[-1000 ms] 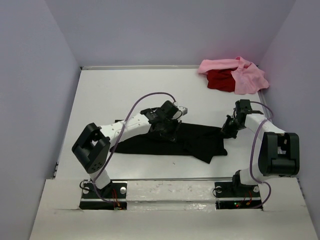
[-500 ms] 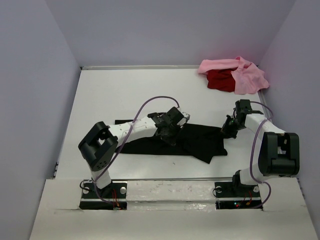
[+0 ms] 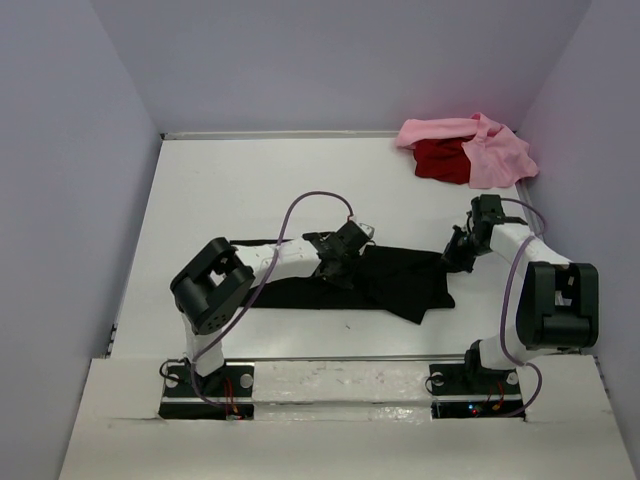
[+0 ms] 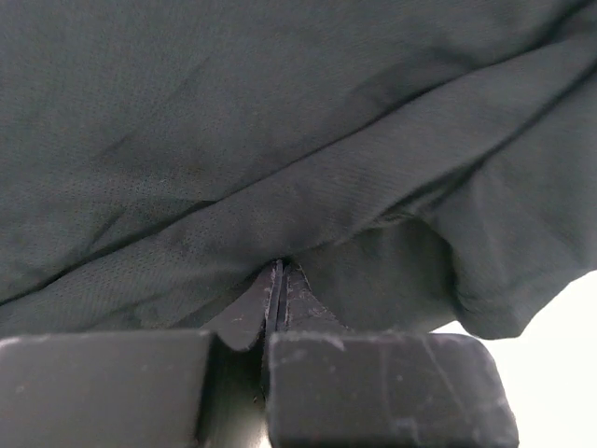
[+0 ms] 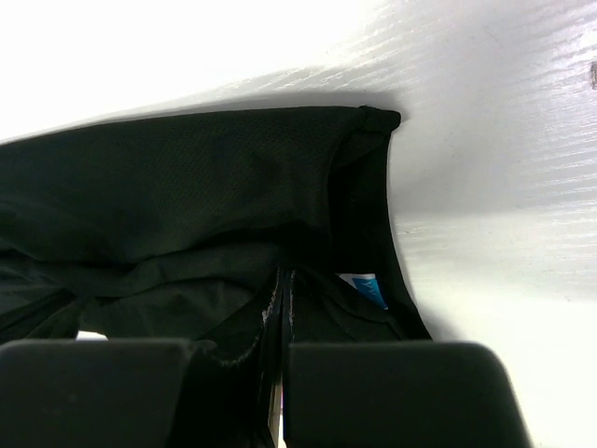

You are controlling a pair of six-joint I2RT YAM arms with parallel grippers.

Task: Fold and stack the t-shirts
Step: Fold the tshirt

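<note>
We see the black t-shirt [image 3: 400, 285] spread across the near counter [image 3: 230, 190]. Left hand [image 3: 337, 263] is pinched closed on its middle, right hand [image 3: 456, 256] closed on its right edge. Far right corner: pink t-shirt [image 3: 495, 152] draped over red t-shirt [image 3: 440, 162].

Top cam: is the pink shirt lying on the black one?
No, the pink t-shirt lies bunched with the red t-shirt in the far right corner, well apart from the black t-shirt.

Left claw [image 4: 277, 275], right claw [image 5: 283, 278], both shut
</note>
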